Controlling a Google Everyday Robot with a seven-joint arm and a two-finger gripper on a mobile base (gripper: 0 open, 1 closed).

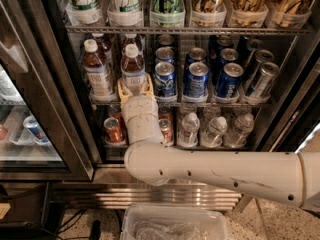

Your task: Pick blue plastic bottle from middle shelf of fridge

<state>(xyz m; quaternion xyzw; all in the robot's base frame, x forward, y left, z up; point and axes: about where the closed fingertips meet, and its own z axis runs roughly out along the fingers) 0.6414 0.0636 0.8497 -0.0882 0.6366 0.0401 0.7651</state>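
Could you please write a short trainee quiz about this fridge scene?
1. True or false: the claw is down at the orange cans.
2. On the middle shelf, what stands right of the brown-drink bottles? A blue cans, B water bottles, C tall cans.
3. How many white-capped bottles stand at its front?
Key: 1 false, it is at the base of the right-hand bottle; 2 A; 3 two.

The gripper sits at the front rail of the middle shelf in the fridge, right at the foot of the blue plastic bottle; a similar bottle stands just left of it, blue cans just right. The white arm reaches in from the right, passing in front of the orange cans on the rack below.
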